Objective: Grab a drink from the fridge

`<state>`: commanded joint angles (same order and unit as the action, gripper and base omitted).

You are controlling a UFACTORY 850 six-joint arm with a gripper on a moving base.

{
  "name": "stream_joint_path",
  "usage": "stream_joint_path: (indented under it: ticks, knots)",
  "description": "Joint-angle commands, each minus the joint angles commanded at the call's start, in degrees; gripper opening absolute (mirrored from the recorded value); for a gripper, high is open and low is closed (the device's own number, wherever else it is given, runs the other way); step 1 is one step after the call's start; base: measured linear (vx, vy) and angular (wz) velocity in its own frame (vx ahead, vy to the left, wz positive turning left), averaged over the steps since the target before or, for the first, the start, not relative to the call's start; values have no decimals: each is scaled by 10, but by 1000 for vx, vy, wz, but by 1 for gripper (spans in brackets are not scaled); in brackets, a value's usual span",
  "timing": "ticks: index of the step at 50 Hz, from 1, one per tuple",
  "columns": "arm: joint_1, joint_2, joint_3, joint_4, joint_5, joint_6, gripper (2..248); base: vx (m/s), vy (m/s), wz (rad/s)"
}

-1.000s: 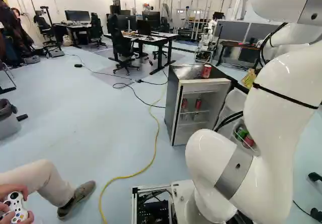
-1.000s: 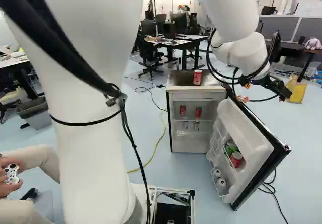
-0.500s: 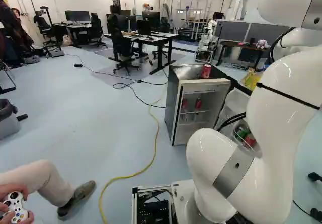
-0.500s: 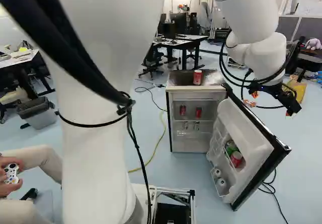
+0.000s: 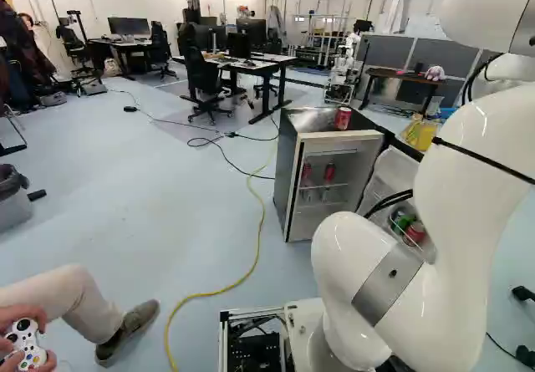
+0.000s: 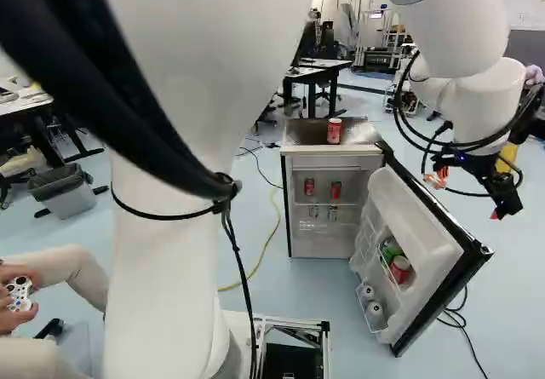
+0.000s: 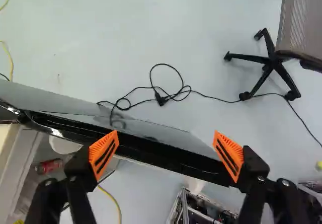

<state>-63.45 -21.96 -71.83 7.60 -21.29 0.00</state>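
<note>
Mini fridge (image 6: pixel 322 234), one: straight ahead of my base, its front towards me. Fridge door (image 6: pixel 426 264), one: wide open, hinged at the cabinet's right side and reaching to the near right.

Drinks, all unclaimed. Red can (image 6: pixel 335 130), upright, on the fridge top. Red cans, a pair (image 6: pixel 309 186) (image 6: pixel 335 190), side by side on a shelf inside. In the door rack, one green can (image 6: pixel 391 249) and one red can (image 6: pixel 400 268) against each other; in the lower rack, two pale cans (image 6: pixel 372 302), close together. Small silvery shapes beneath the inner pair: too small for me to name.

My gripper (image 6: pixel 502 196), black, one: out to the right of the fridge, past the door's top corner, pointing down. Condition: released, nothing held. In the wrist view its two orange pads (image 7: pixel 103 153) stand well apart, the door's black edge running across beneath the gap; contact, if any, I cannot tell.

Floor items: black cable (image 7: pixel 163 97), looped, ahead of the gripper on the door's outer side; yellow cable (image 5: pixel 257 230), left of the fridge. Waste bin (image 6: pixel 66 190), grey, far to the left. Desk (image 6: pixel 319 71), beyond the fridge.
</note>
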Motion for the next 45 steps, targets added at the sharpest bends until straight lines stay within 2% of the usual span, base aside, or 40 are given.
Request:
stream_joint_path:
  ticks: [12, 22, 33, 45]
  knots:
    - [-22, -12, -15, 17, -40, 0, 247, 0, 0, 0]
    - [-38, -25, -32, 20, -48, 0, 247, 0, 0, 0]
    - [-49, -45, -59, 20, -49, 0, 247, 0, 0, 0]
    - [-52, -57, -66, 20, -52, 0, 247, 0, 0, 0]
